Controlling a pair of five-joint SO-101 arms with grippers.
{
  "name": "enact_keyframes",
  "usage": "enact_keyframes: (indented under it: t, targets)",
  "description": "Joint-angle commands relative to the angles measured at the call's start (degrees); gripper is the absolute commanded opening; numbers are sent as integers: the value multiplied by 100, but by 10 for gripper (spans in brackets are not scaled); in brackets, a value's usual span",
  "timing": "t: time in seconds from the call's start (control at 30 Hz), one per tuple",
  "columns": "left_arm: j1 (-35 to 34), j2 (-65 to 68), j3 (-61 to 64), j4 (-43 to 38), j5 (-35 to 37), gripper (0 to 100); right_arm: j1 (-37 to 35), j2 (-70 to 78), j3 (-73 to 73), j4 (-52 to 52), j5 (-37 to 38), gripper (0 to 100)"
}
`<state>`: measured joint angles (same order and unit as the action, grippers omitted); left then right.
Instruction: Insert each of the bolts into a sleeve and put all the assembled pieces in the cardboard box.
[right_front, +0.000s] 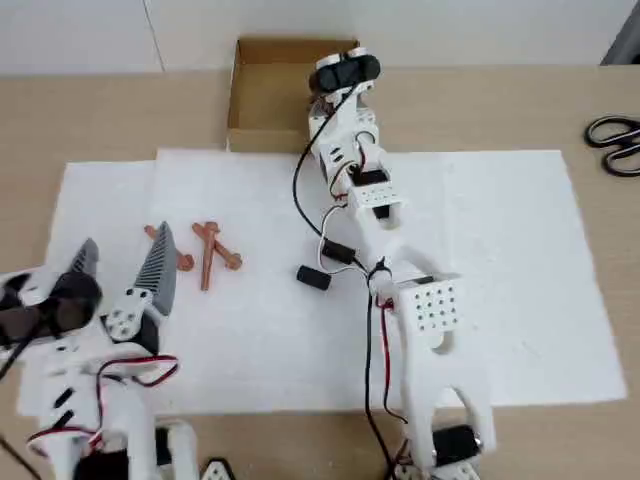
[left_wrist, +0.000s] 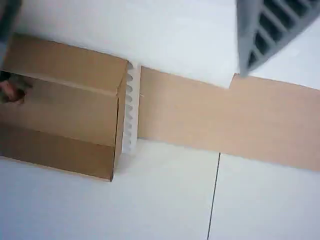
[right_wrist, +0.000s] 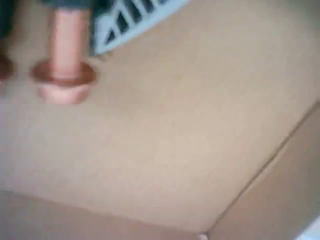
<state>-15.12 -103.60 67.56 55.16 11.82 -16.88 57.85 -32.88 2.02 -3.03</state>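
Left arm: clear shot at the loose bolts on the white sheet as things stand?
Probably yes. The left gripper is open right beside the loose bolts, with nothing between them. The right gripper, shut on a bolt, is away at the cardboard box.

Cardboard box (right_front: 262, 100): matt brown, and I see a raw corrugated edge. Bolts (right_front: 208, 255): matt reddish plastic by the look. The bolt (right_wrist: 64, 55) seen from my right wrist reads smoother, faintly glossy. White sheet (right_front: 500, 260): matt, paper-like. Table (right_front: 100, 110): smooth wood-look. Left gripper (right_front: 127, 238) fingers (right_front: 157, 265): ribbed grey plastic.
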Motion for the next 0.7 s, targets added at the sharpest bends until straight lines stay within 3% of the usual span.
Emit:
enact_keyframes:
  t: [0.0,0.3,0.5,0.67]
  targets:
    - [9,-53,-22,0,-9,288,31,-312,-273,13,-26,203]
    - [-26,-53,-31,0,-26,288,286,-2009,-264,1429,-53,203]
    - [-35,-53,-198,9,-756,288,549,-3275,-246,3116,-44,202]
    - [-308,-44,-374,9,-791,288,708,-4207,-246,4646,-35,202]
